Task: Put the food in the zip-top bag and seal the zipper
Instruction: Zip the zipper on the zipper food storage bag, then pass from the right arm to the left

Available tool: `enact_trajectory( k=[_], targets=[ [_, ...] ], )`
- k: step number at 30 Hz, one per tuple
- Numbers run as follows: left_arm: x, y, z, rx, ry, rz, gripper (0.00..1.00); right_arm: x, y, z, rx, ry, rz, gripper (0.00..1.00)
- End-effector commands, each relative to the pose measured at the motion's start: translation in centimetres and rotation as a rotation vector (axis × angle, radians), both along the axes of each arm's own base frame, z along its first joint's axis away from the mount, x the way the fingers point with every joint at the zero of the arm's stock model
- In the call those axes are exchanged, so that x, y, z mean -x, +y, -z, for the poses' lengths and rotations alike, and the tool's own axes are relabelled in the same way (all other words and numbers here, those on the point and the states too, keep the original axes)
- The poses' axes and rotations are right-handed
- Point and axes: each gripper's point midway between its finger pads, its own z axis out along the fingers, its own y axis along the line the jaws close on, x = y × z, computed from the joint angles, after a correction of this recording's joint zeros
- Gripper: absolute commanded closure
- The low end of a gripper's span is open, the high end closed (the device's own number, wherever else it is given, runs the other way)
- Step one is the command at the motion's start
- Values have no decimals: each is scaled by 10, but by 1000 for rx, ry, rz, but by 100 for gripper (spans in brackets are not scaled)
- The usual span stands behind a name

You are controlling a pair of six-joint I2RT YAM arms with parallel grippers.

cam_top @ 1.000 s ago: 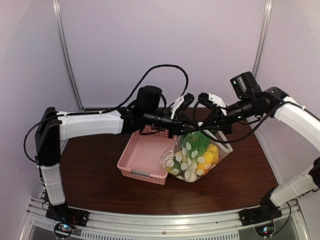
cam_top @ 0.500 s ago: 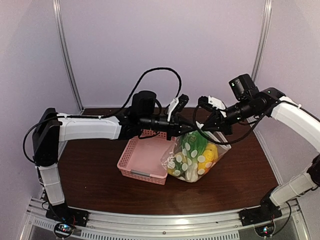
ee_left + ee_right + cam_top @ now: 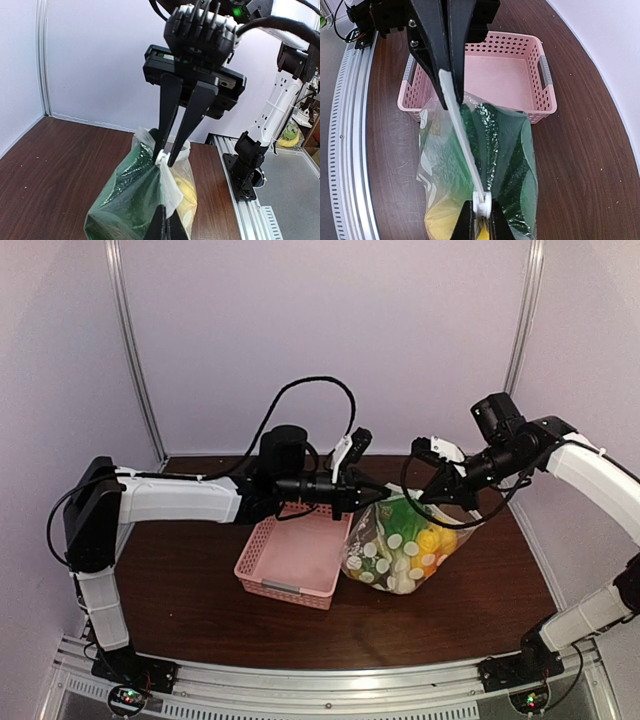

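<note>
Over the last second your right tool (image 3: 480,207) swung out to the right, and the zip-top bag (image 3: 400,552) went with it. It used to hang against the pink basket (image 3: 285,590); now it sits just beside the basket's right wall.

Both tools are clamped shut on the mouth edge, the left tool (image 3: 165,222) on one end and the right partway along. The zipper (image 3: 462,135) is pulled into a straight, taut line between them.

The food (image 3: 428,540) is all inside, leafy green against the plastic and yellow lower down, and I can't spot any in the basket. I'd say loading is done and you're set up for sealing. I can't tell if the strip is pressed shut anywhere.

For room, there's bare table (image 3: 200,580) near and left. The right table edge is closer, so don't stretch much further that way. Watch the cable (image 3: 470,518) drooping by the bag.
</note>
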Motion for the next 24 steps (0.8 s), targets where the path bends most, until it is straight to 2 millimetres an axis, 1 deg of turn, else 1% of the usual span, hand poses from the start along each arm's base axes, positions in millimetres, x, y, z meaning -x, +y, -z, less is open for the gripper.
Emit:
enact_trajectory(
  k=[1,3,5,7,9,10,11,12,15,18,21,22,23,24],
  targets=[
    [-18,23,-34,77,-43,-54,100,0,-54,19,142,30,136,100],
    [-20,23,-31,74,-34,-60,100,-1,-63,21,150,30,154,100],
    [-22,22,-26,70,-24,-60,100,1,-65,21,143,27,158,100],
    [-24,17,-16,51,4,-51,99,3,-63,19,127,25,151,100],
    [-25,9,-9,24,33,-24,72,3,-59,18,115,28,143,100],
    [-25,6,-5,9,44,-21,62,2,-58,18,114,29,140,100],
    [-25,4,-8,8,31,-24,53,2,-57,17,116,32,136,100],
    [-22,1,-11,8,10,-24,48,3,-55,17,123,33,129,100],
    [-20,-5,-19,-20,-96,-56,35,9,-55,17,179,35,109,100],
    [-15,-13,-23,-36,-150,-43,26,15,-53,12,212,14,92,100],
    [-12,-23,-20,-25,-115,6,23,20,-46,6,207,0,74,100],
    [-10,-28,-19,-17,-99,35,19,21,-42,5,204,0,69,100],
    [-8,-34,-10,-26,-80,58,9,21,-40,4,203,-1,65,100],
    [-5,-40,-6,-30,-75,75,3,21,-38,5,203,1,61,100]
  ],
)
